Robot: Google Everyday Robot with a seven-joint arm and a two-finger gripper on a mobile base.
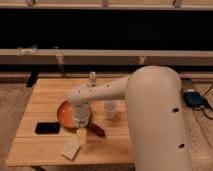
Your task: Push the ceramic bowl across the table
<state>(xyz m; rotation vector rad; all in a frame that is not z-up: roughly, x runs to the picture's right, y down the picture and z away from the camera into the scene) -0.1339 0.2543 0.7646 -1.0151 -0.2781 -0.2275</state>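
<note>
Nearest, pale flat block (70, 148) and small yellowish piece (81, 134) just below gripper (81, 120), which hangs low over table (45, 97), at near edge of ceramic bowl (65, 112); cannot tell finger state. Dark red oblong item (96, 129) beside it, black phone (47, 128) off to other side. Bowl likely heavy, rigid, glazed and slick, chip-prone; better pushed low on rim wall than gripped. Planked wood should let it slide. White cup (110, 109) near, small bottle (92, 77) beyond

One raised view behind the arm overlooks the table (45, 100), gripper (81, 131) and far wall
</note>
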